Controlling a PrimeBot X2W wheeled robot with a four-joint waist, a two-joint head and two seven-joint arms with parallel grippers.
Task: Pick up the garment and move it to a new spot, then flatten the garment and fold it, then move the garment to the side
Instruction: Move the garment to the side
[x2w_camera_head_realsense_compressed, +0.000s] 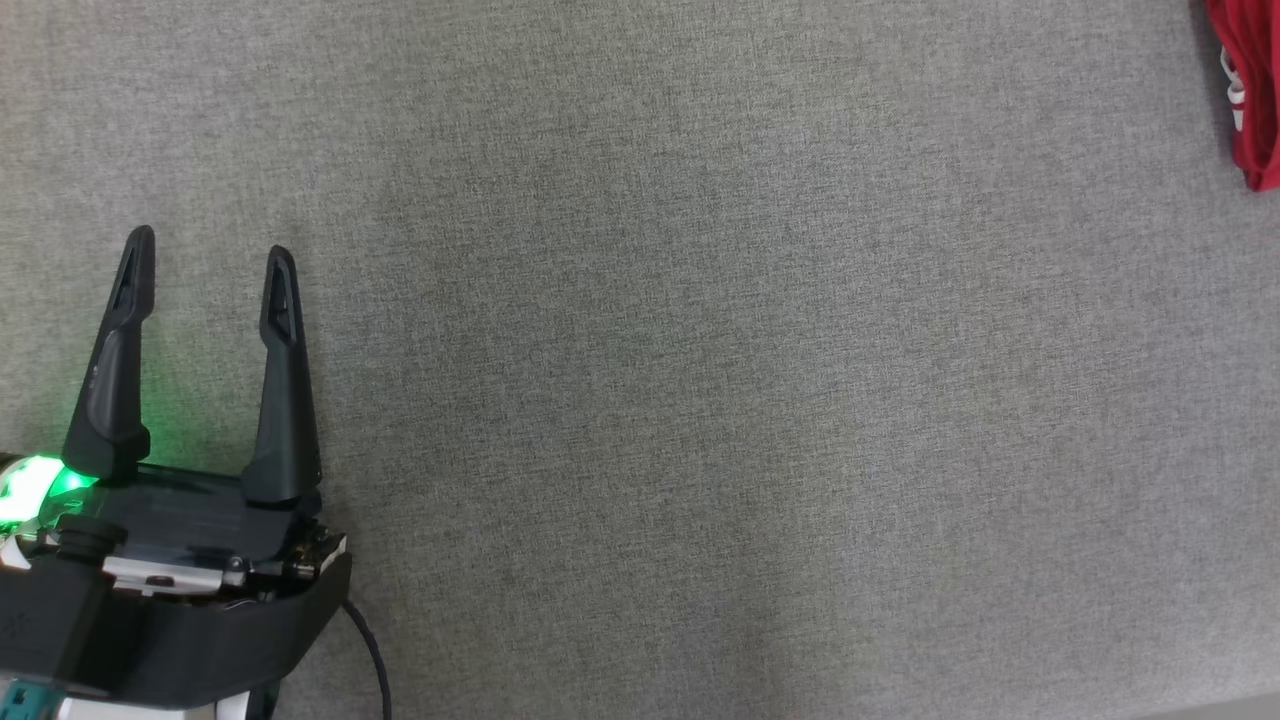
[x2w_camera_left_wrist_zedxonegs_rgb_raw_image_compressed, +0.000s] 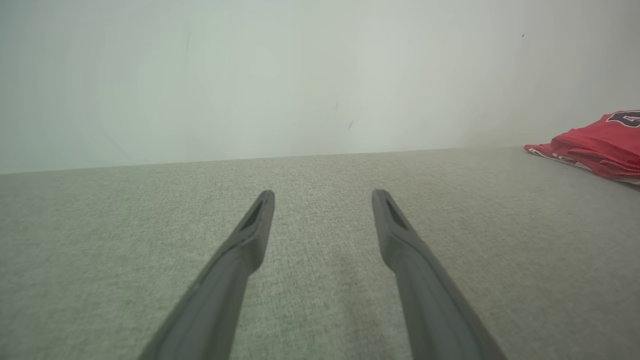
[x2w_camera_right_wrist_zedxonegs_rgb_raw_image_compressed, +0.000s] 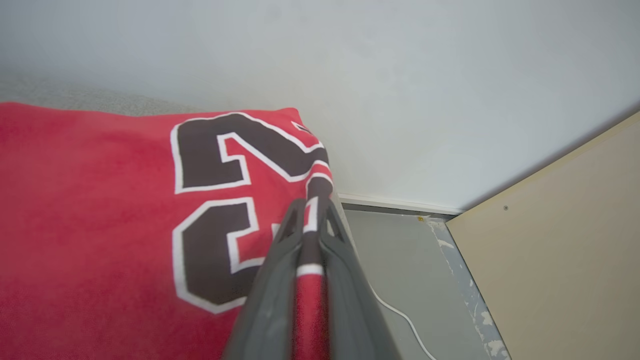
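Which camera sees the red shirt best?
The right wrist view: the red shirt fills its left side, numbers plain, its edge pinched in the fingers of the right gripper. The head view catches a sliver; the left wrist view, a small heap.

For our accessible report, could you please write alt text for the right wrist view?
The right gripper is shut on the edge of a red garment with black, white-edged numerals, on a grey fabric surface. Beyond are a pale wall, a grey floor with a white cable, and a beige panel.
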